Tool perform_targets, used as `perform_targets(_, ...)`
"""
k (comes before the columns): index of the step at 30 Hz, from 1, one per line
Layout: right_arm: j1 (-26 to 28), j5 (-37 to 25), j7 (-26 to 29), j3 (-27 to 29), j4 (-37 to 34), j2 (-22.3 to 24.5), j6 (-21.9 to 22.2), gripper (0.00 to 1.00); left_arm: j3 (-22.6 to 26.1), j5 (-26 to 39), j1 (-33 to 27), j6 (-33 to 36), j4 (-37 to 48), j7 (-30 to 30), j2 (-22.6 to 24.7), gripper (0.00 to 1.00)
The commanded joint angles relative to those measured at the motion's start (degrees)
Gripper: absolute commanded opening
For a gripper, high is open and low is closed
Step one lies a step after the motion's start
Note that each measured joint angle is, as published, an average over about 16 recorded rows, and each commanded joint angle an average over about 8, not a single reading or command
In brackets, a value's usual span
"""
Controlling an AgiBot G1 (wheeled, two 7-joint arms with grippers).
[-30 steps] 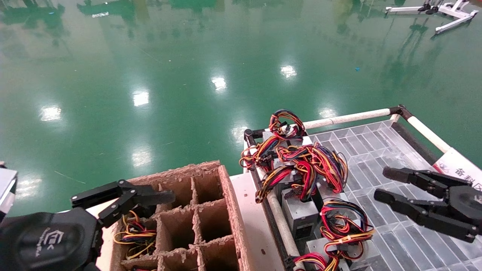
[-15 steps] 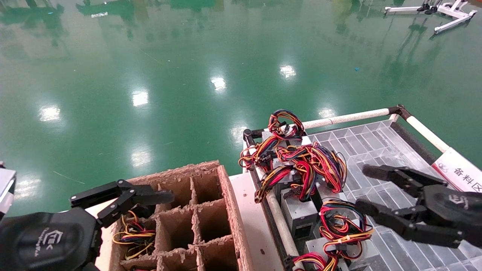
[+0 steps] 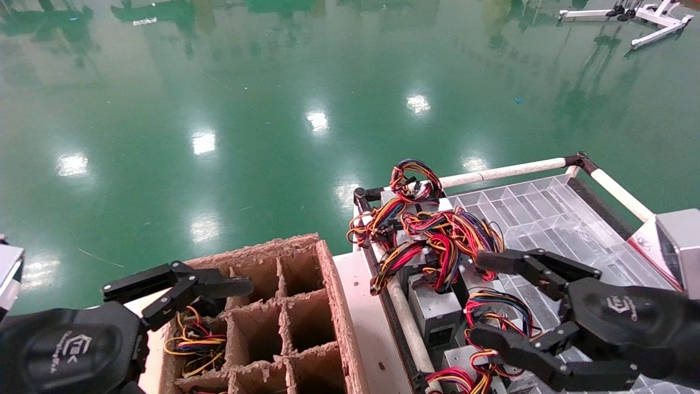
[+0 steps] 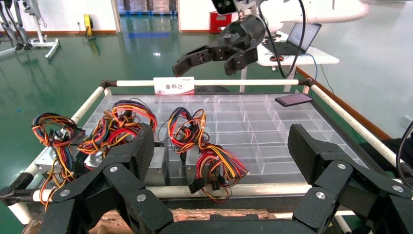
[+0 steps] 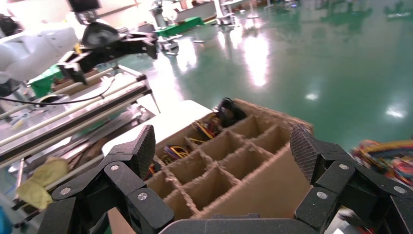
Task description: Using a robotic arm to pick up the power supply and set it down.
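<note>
Several silver-grey power supplies (image 3: pixel 435 312) with looped red, yellow and black wires (image 3: pixel 448 241) lie along the left side of a clear compartment tray (image 3: pixel 547 219). They also show in the left wrist view, one power supply (image 4: pixel 156 163) beside another wire bundle (image 4: pixel 214 165). My right gripper (image 3: pixel 478 298) hangs open just above the nearest wire bundle (image 3: pixel 495 306), one finger on each side, holding nothing. The right gripper (image 5: pixel 224 146) faces the cardboard box (image 5: pixel 272 180). My left gripper (image 3: pixel 178 285) is open and empty over the box's far left cells; from its wrist the left gripper (image 4: pixel 221 148) looks across the tray.
The cardboard divider box (image 3: pixel 328 306) stands left of the tray; some of its left cells hold coloured wires (image 3: pixel 197 339). White rails (image 3: pixel 503 172) frame the tray. A dark phone (image 4: pixel 293 99) lies at its far side. Green floor lies beyond.
My right gripper has moved left and nearer across the tray, from its right side to just above the nearest power supplies. The left gripper has stayed put.
</note>
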Motion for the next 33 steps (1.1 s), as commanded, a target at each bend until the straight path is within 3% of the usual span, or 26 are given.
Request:
perform_targets(1,-0.77,-1.22,0.73,1.99,1.58,-0.32,0.16,1.0,0.01,0.0,0.0,0.0,0.0,0.0,0.0,1.0)
perform_targets(33,-12.78,-20.32,12.04,33.06,26.34,-5.26,2.65,1.0,0.09,-0.06,-0.02,-0.04,0.0,0.05,-0.04,1.0)
